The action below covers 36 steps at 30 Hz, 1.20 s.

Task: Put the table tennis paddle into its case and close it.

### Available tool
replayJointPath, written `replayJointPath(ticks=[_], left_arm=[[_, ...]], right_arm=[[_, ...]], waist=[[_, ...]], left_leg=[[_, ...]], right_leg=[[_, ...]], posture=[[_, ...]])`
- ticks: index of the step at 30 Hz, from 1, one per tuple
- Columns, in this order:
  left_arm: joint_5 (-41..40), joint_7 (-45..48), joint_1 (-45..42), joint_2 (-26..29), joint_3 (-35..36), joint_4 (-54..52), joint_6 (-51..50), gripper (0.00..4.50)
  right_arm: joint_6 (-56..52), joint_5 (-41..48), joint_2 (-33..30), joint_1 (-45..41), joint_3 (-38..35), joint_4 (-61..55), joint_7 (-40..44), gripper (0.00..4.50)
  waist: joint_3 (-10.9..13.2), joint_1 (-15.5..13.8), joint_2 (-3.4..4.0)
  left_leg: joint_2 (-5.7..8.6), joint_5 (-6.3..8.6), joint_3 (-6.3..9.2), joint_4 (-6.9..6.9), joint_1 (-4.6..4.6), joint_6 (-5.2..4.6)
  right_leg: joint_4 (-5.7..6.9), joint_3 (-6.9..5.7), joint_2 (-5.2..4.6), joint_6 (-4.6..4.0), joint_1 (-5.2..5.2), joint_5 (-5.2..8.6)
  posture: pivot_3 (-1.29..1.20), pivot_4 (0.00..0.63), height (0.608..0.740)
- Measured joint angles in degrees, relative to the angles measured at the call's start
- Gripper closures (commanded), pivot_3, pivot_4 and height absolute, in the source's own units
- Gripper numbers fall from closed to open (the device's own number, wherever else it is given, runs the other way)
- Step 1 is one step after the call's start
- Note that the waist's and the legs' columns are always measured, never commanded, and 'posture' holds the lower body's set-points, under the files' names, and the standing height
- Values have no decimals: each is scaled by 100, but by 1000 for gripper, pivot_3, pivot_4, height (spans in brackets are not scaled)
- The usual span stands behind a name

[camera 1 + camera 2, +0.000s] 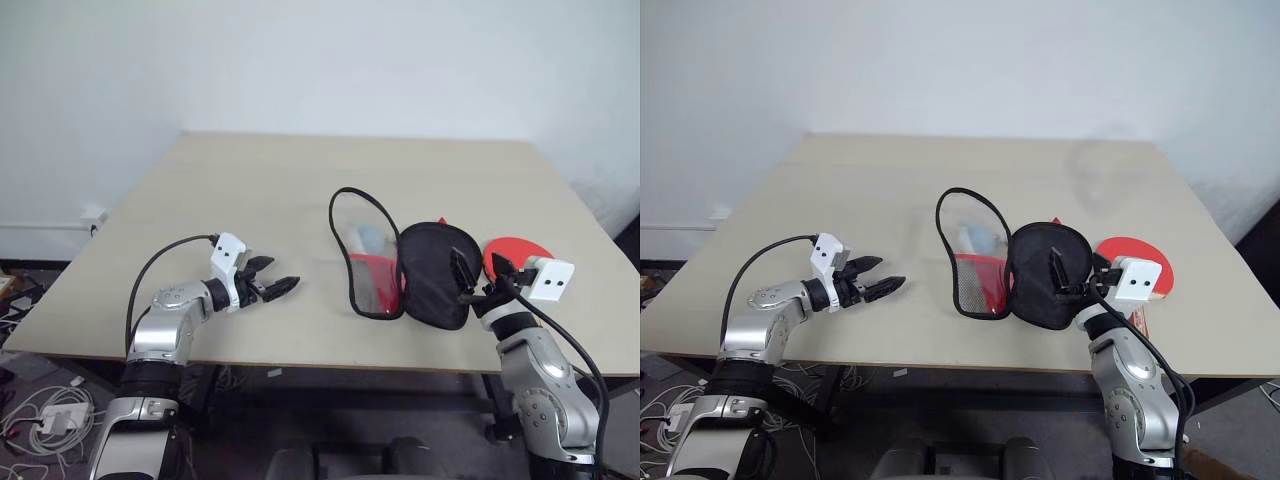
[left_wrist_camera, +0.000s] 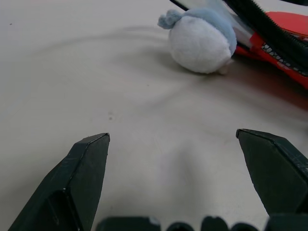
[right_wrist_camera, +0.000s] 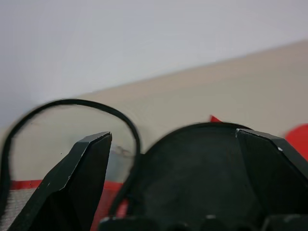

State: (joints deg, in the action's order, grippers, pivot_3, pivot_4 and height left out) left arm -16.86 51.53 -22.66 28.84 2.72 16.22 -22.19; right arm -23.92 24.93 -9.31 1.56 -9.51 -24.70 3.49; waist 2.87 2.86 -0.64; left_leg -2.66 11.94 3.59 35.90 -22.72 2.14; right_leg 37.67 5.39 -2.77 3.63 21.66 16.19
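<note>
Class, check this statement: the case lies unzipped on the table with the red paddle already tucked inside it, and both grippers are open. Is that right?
Not quite. The paddle lies on the table behind the right gripper, outside the unzipped case, as the left eye view shows. The left gripper and the right gripper are indeed open.

Head pair: the table [image 1: 250, 200] is seen from above and in front, looking forward and down.
Left wrist: the tabletop is skimmed low and close, toward a small plush toy [image 2: 202, 36].
Right wrist: aimed level and very near the case [image 3: 192, 168].
Shared: the case [image 1: 400, 270] is caught in all views.
</note>
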Motion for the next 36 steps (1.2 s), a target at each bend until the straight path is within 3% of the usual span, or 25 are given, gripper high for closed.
replayJointPath(ticks=[12, 21, 28, 36], left_arm=[[16, -28, -35, -315, -237, -125, -202, 0], [25, 33, 36, -399, -246, 10, 51, 0], [31, 198, 72, -416, -246, 308, 369, 0], [38, 830, -190, -541, -633, 616, 588, 0]], right_arm=[[-1786, -260, -434, -689, -993, 796, -935, 15], [-3203, 90, -954, -1752, -1402, 1951, -680, 15], [-3204, 6, -1120, -1765, -1556, 2272, -570, 15], [-3676, 192, -955, -1465, -1905, 1564, -638, 15]], waist=[[1, 8, 2], [5, 5, 9], [6, 3, 9], [7, 5, 11]], left_leg=[[0, -2, -2, 1, 2, -3], [1, -3, -2, -1, 1, -6], [2, -4, -2, 2, 2, -7], [2, -4, -2, 2, 1, -7]], right_leg=[[1, 3, 0, 0, -2, -1], [1, 4, 1, 1, -2, -1], [0, 4, 1, 1, -5, -1], [1, 4, 1, 2, -4, -1]], posture=[[0, 0, 740], [0, 0, 740], [0, 0, 740], [0, 0, 740]])
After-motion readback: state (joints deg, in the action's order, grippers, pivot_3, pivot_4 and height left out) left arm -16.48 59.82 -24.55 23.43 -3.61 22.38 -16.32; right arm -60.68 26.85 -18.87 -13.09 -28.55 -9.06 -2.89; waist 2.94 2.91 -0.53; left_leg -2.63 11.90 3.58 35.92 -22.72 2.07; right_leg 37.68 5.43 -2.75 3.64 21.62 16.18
